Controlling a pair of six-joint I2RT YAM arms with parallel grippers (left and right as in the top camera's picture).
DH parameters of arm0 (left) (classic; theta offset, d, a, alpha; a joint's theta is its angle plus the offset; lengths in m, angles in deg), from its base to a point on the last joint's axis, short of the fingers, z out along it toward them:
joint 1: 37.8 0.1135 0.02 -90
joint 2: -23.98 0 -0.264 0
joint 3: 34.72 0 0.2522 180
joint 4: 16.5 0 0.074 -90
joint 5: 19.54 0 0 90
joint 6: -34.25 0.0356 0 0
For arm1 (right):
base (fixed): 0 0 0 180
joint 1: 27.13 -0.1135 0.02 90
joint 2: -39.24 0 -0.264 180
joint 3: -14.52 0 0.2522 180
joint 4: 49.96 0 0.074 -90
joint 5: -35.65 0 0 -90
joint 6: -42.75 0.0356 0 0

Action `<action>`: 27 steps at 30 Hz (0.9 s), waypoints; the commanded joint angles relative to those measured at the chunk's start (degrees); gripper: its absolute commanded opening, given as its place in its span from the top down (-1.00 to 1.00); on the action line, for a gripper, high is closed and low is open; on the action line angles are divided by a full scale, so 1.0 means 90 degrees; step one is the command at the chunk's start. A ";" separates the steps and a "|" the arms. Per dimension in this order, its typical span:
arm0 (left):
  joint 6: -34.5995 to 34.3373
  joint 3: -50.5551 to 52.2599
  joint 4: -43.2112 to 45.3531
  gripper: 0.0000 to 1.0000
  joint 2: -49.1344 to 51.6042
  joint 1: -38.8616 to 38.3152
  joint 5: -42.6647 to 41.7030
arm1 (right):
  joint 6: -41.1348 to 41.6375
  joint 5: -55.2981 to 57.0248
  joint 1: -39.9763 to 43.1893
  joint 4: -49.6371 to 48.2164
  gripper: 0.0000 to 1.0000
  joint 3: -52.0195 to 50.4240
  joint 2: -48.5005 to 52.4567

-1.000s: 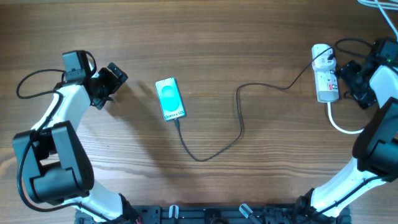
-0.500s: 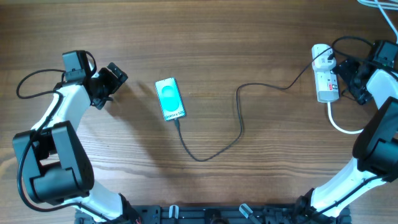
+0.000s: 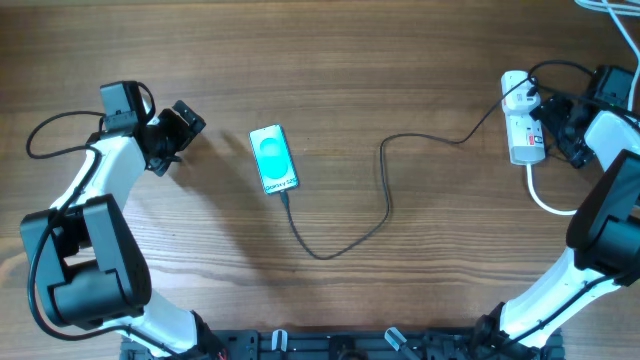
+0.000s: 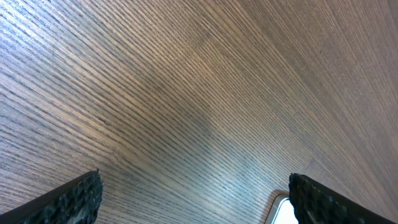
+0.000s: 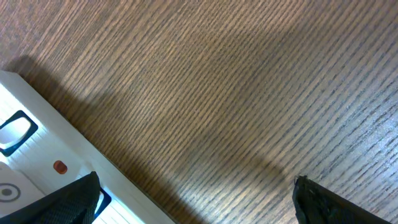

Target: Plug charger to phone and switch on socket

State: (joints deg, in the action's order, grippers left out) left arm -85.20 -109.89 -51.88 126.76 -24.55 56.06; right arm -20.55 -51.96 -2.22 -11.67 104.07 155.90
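The scene is looking like a robotics lab bench. A left arm point(image 3: 100, 180) and a right arm point(image 3: 610, 200), white-shelled with exposed black cabling, are standing on a black mounting rail point(image 3: 330, 345) at the edge of a wood-grain table point(image 3: 400, 60). A white power strip point(image 3: 520, 135) is lying just beside the right gripper point(image 3: 552, 128).

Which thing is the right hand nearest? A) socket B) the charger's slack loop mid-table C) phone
A: seen from overhead, the right hand sits just beside the socket, while the phone lies far off on the other side.
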 commanded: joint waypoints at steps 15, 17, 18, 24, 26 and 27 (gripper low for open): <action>0.0029 -0.0095 0.0000 -1.00 -0.0129 0.0027 0.0041 | -0.0134 -0.0107 -0.0073 0.0051 -0.99 -0.0056 0.0328; 0.0029 -0.0095 -0.0002 -1.00 -0.0129 0.0027 0.0041 | -0.0134 -0.0107 -0.0073 -0.0039 -1.00 -0.0056 0.0328; 0.0029 -0.0095 0.0000 -1.00 -0.0129 0.0027 0.0041 | -0.0136 -0.0107 -0.0073 -0.0058 -1.00 -0.0056 0.0328; 0.0029 -0.0095 0.0000 -1.00 -0.0129 0.0027 0.0041 | -0.0134 -0.0109 -0.0075 -0.0073 -0.99 -0.0056 0.0330; 0.0029 -0.0095 0.0000 -1.00 -0.0129 0.0027 0.0041 | -0.0136 -0.0109 -0.0075 -0.0036 -0.99 -0.0056 0.0330; 0.0029 -0.0095 0.0000 -1.00 -0.0129 0.0027 0.0041 | -0.0136 -0.0109 -0.0075 -0.0027 -0.99 -0.0056 0.0330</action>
State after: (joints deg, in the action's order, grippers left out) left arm -85.18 -109.89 -51.88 126.76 -24.55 56.06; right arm -20.55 -51.98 -2.22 -13.09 104.18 156.36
